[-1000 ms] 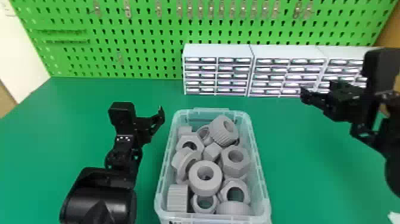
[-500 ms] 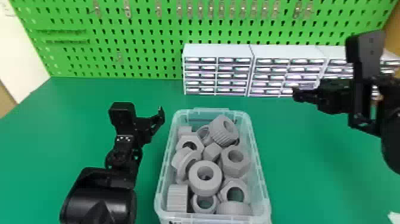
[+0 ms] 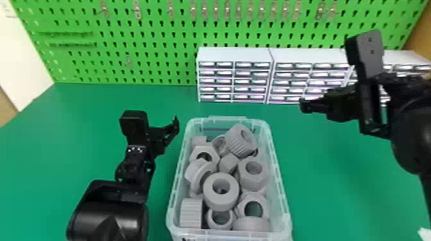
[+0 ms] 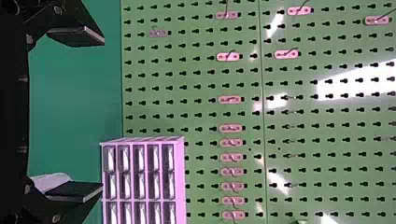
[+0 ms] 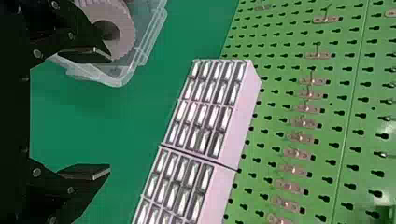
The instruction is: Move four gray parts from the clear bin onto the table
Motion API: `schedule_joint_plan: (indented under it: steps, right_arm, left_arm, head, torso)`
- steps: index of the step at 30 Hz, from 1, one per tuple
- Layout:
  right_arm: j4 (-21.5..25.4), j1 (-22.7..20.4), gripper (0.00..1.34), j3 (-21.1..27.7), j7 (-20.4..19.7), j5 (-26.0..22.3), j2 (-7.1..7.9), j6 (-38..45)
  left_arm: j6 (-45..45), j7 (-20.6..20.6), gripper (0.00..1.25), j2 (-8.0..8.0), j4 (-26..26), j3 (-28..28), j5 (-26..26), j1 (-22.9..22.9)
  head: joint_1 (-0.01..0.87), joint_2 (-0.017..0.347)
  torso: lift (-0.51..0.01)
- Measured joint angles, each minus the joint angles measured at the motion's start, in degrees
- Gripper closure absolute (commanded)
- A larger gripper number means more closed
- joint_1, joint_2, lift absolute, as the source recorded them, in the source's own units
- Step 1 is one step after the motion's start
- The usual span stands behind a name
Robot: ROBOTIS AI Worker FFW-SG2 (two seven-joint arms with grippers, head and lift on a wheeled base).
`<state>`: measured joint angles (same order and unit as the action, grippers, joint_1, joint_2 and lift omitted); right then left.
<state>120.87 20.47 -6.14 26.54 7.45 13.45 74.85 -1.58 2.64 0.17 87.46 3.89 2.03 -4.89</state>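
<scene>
White drawer cabinets [image 3: 234, 55] stand before a green pegboard [image 3: 154, 41] holding metal hooks [image 3: 227, 10].

left arm [image 3: 110, 219]: pokes in from the near edge, over on the left
left gripper [image 3: 175, 125]: tips angled right, fingers [image 4: 77, 36] spread pretty wide
right arm [image 3: 413, 137]: in from the right edge, kinda far
right gripper [image 3: 305, 105]: pointing left, fingers only partly open
</scene>
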Motion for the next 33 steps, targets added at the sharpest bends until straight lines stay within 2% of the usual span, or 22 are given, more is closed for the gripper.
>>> schedule_joint_plan:
  steps: [16, 33]
  right_arm:
    - [-6.17, 3.78, 0.43, -3.23, 0.0, -7.92, 0.45, 1.98]
    - [-13.91, 8.33, 0.43, -8.6, 0.0, -11.69, 0.58, 3.47]
  left_arm:
    - [0.0, 0.0, 0.18, 0.0, -0.27, 0.57, -0.25, -0.08]
    - [0.0, 0.0, 0.18, 0.0, -0.27, 0.85, -0.27, -0.16]
  head:
    - [0.693, 0.072]
    - [0.693, 0.072]
  torso:
    - [-0.052]
    - [-0.052]
